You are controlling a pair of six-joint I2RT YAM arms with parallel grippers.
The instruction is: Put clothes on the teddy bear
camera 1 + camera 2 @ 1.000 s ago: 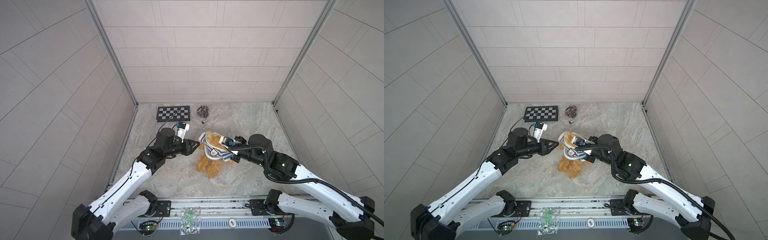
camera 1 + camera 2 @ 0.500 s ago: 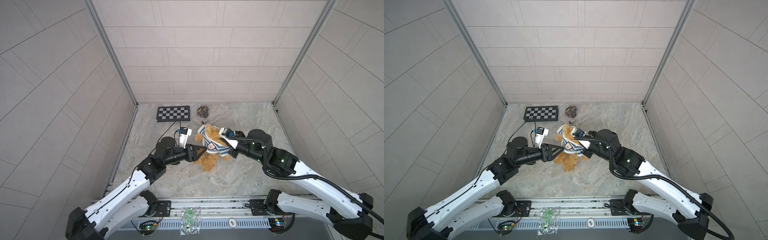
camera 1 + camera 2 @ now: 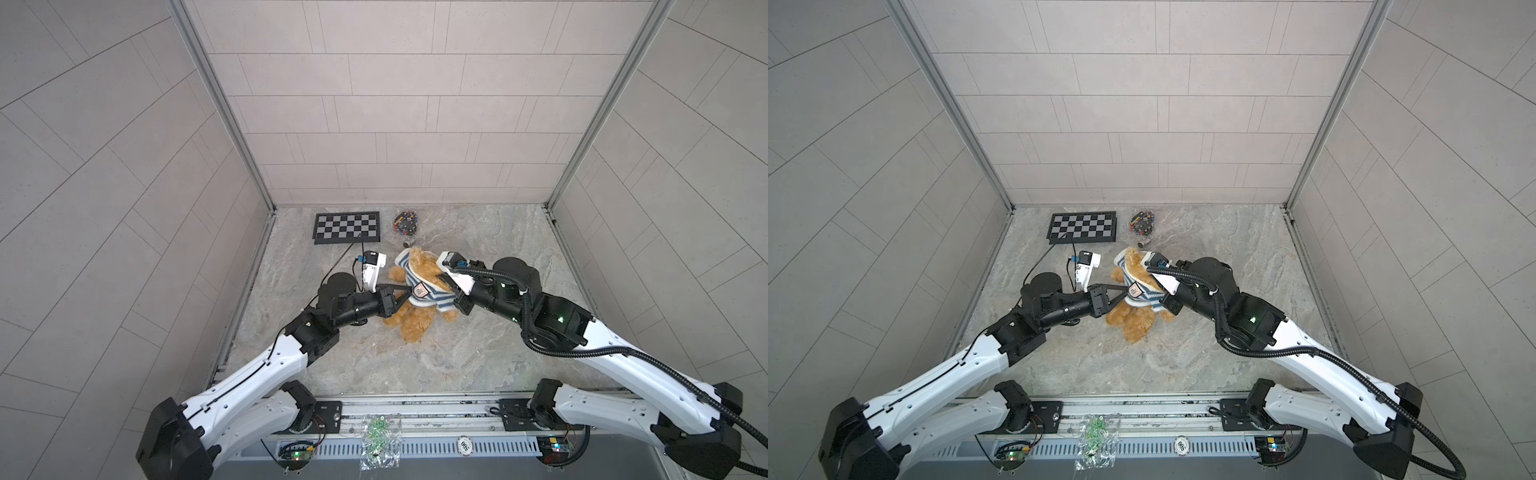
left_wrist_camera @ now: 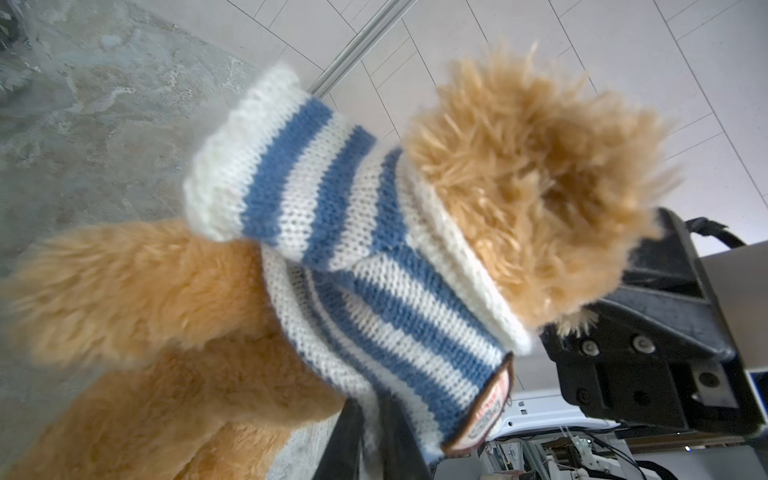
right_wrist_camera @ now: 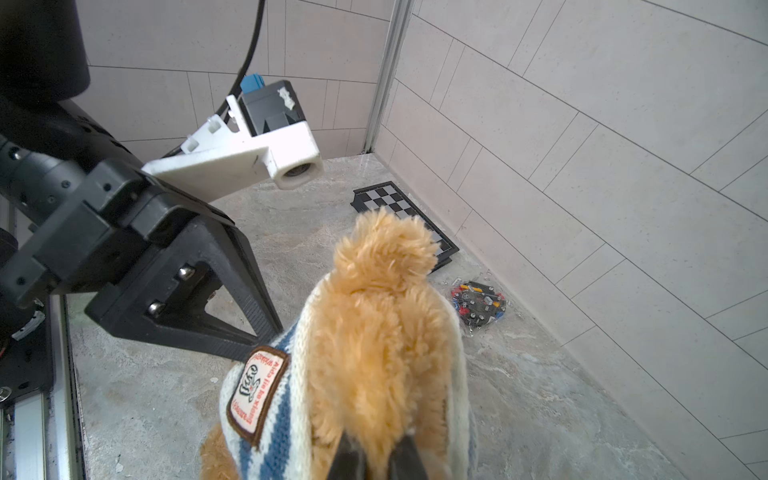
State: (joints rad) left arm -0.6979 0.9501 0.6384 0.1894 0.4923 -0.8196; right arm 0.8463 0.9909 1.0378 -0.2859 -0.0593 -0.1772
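Fluffy golden-brown plush teddy bear (image 3: 415,328), blue-and-white striped knitted sweater (image 3: 432,297) half on.
Left fingers (image 4: 345,440) clamped hem, right fingers (image 5: 349,461) pinched fur; uneven tugging risked tearing free.

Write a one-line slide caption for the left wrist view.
Left tool pinches the hem of the striped shirt near its patch; the teddy bear has its head through the collar.
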